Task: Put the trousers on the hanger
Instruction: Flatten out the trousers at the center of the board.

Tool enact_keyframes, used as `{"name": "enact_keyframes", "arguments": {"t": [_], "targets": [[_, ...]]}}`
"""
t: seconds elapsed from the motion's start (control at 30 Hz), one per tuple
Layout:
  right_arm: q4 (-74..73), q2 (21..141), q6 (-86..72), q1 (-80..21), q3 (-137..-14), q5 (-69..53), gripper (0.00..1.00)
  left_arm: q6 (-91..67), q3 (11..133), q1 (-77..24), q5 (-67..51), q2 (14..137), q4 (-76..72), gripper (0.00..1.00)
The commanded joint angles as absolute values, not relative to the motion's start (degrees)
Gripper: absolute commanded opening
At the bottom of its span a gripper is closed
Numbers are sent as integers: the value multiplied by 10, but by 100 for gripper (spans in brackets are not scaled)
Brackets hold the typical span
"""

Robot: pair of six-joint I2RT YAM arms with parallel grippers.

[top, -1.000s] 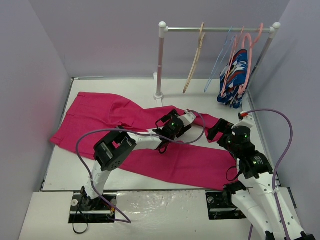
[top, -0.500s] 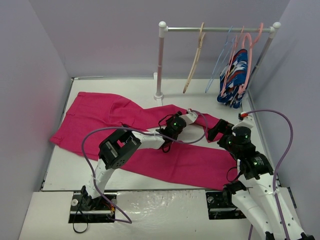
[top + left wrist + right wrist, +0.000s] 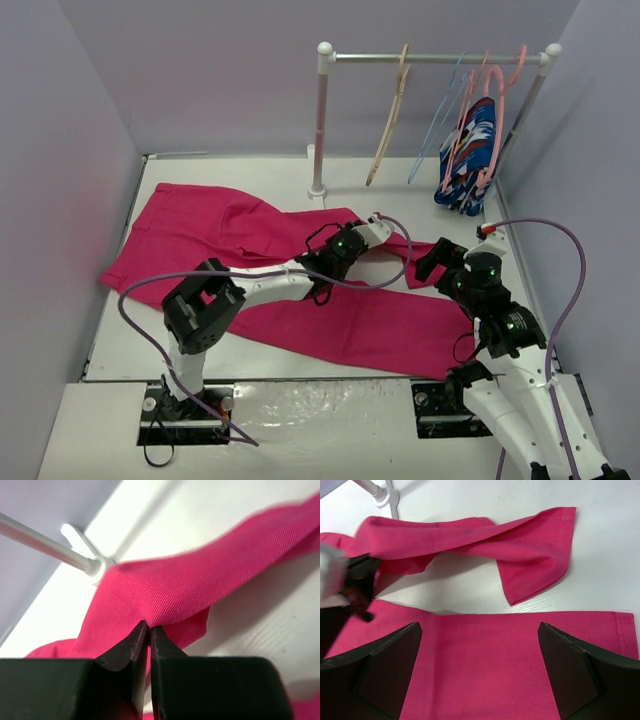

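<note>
The magenta trousers (image 3: 200, 235) lie spread across the table, waist at the left and legs running right. My left gripper (image 3: 360, 236) is shut on a fold of the upper leg; in the left wrist view its jaws (image 3: 149, 626) pinch the raised cloth (image 3: 200, 585). My right gripper (image 3: 438, 258) hovers open over the lower leg's right part, with bare cloth (image 3: 485, 665) between its wide-set fingers (image 3: 479, 626). The beige hanger (image 3: 388, 125) hangs on the rail at the back, apart from both grippers.
A white rack (image 3: 440, 58) stands at the back; its base (image 3: 318, 190) sits just behind the trousers. On the rail hang a thin blue wire hanger (image 3: 435, 125), salmon hangers (image 3: 495, 110) and a blue patterned garment (image 3: 468, 160). Purple walls enclose the table.
My left gripper has closed onto the upper trouser leg and drawn a fold up. The left arm's elbow swung out to the left. The right arm stayed still.
</note>
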State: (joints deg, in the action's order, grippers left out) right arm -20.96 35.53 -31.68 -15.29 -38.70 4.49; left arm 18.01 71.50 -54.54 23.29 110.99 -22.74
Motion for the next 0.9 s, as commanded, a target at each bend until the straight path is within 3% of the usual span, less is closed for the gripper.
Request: {"name": "enact_keyframes", "arguments": {"t": [0.0, 0.3, 0.63, 0.87], "targets": [[-192, 379, -326, -149, -407, 67, 100, 181, 703, -592, 222, 965, -180, 0], [-185, 475, -356, -150, -398, 108, 99, 55, 560, -662, 266, 847, -75, 0], [-82, 613, -419, -149, -379, 126, 98, -51, 483, -669, 262, 839, -54, 0], [-11, 683, -410, -150, -410, 158, 86, -66, 459, -679, 261, 836, -62, 0]]}}
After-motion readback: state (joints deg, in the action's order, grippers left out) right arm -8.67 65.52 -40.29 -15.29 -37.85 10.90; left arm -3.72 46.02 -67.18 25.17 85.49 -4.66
